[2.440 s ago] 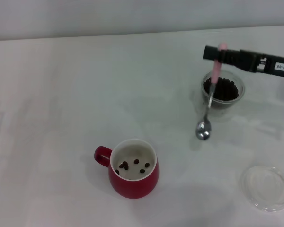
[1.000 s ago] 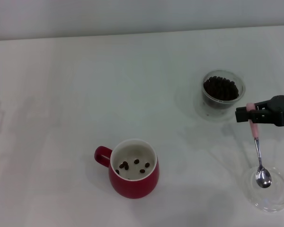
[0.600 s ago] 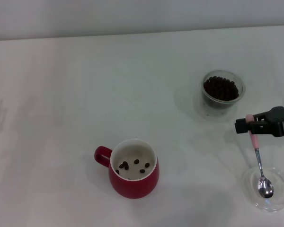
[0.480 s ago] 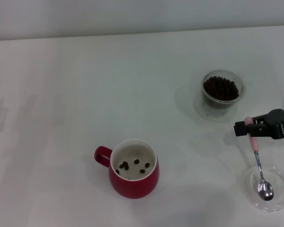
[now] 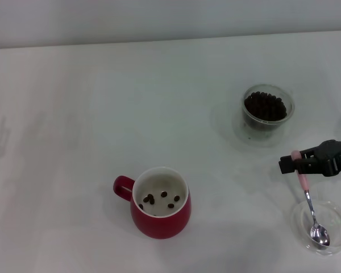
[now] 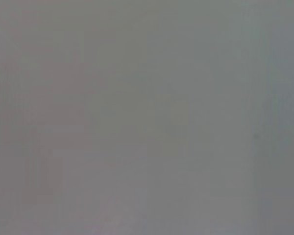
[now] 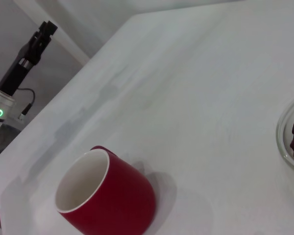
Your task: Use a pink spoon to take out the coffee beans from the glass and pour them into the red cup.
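My right gripper point(image 5: 295, 163) is shut on the pink handle end of the pink spoon point(image 5: 310, 206), which hangs down with its metal bowl resting in a flat clear dish point(image 5: 322, 226) at the near right. The glass point(image 5: 266, 112) of dark coffee beans point(image 5: 265, 106) stands farther back, apart from the spoon. The red cup point(image 5: 160, 203) sits at the near centre with a few beans inside; it also shows in the right wrist view point(image 7: 108, 196), with the glass rim point(image 7: 291, 139) at the edge. The left gripper is at the upper left of the right wrist view.
The white table point(image 5: 102, 114) stretches wide to the left and back. In the right wrist view my left arm with a green light point(image 7: 14, 78) rises beyond the table's left edge. The left wrist view shows only plain grey.
My right gripper carried the spoon from in front of the glass toward the near right and lowered it, so the spoon's bowl now rests in the flat dish.
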`<state>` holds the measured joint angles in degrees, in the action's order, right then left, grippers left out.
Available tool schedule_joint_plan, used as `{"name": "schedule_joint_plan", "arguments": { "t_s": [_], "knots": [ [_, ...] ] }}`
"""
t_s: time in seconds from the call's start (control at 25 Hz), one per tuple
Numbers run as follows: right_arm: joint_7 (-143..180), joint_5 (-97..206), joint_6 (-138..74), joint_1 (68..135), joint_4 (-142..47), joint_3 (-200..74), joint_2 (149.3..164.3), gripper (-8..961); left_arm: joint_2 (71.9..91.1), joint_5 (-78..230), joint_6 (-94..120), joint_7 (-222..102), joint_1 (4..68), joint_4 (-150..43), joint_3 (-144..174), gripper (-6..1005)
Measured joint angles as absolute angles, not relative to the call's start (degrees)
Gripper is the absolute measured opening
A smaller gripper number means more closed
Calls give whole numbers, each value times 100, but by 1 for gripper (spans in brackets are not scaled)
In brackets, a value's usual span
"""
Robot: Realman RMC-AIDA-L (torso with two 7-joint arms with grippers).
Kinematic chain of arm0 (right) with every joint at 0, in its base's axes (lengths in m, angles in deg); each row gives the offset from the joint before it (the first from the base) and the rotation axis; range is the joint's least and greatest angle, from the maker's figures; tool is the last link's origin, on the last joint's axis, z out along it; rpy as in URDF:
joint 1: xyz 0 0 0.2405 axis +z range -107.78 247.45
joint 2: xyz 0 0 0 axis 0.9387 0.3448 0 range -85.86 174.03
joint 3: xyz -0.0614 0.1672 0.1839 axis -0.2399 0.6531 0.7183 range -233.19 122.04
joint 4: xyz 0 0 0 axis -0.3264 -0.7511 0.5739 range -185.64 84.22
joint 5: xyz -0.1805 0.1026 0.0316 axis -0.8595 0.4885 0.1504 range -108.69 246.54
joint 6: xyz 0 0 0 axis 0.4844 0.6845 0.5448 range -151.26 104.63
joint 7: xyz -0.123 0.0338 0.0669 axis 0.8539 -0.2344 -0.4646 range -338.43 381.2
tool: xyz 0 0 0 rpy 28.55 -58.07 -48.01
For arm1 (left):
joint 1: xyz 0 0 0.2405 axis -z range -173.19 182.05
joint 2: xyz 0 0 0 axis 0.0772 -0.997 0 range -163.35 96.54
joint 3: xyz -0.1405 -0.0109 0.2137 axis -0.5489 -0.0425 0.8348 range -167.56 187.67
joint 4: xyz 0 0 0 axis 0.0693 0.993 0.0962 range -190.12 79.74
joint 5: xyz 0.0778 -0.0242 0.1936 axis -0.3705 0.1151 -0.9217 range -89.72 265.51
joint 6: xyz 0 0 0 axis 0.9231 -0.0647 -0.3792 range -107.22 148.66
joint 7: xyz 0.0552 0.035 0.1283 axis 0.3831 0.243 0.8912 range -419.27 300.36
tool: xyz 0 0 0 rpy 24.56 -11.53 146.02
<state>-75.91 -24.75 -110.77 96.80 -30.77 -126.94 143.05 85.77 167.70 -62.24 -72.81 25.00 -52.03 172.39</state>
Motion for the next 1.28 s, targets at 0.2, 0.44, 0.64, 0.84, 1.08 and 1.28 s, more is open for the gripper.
{"name": "schedule_joint_plan", "arguments": {
  "t_s": [0.2, 0.44, 0.64, 0.84, 1.08, 1.28],
  "knots": [
    [-7710, -2612, -11085, 9718, -3076, -12705, 14305, 180, 8577, 16770, -6224, -7281, 2500, -5210, 17239, 666],
    [-7832, -2738, -11093, 9802, -3041, -12717, 14353, 181, 8577, 16770, -6224, -7281, 2505, -5216, 17239, 667],
    [-7867, -2780, -11082, 9874, -3058, -12753, 14399, 182, 8577, 16770, -6225, -7281, 2497, -5213, 17239, 667],
    [-8001, -2898, -11072, 9911, -3045, -12759, 14445, 227, 8577, 16770, -6225, -7281, 2494, -5230, 17239, 667],
    [-8052, -2857, -11017, 9910, -3009, -12605, 14458, 307, 8577, 16770, -6225, -7281, 2513, -5231, 17239, 668],
    [-7961, -2844, -11056, 9792, -2993, -11764, 14487, 325, 8577, 16770, -6226, -7281, 2500, -5229, 17239, 668]
  ]
}}
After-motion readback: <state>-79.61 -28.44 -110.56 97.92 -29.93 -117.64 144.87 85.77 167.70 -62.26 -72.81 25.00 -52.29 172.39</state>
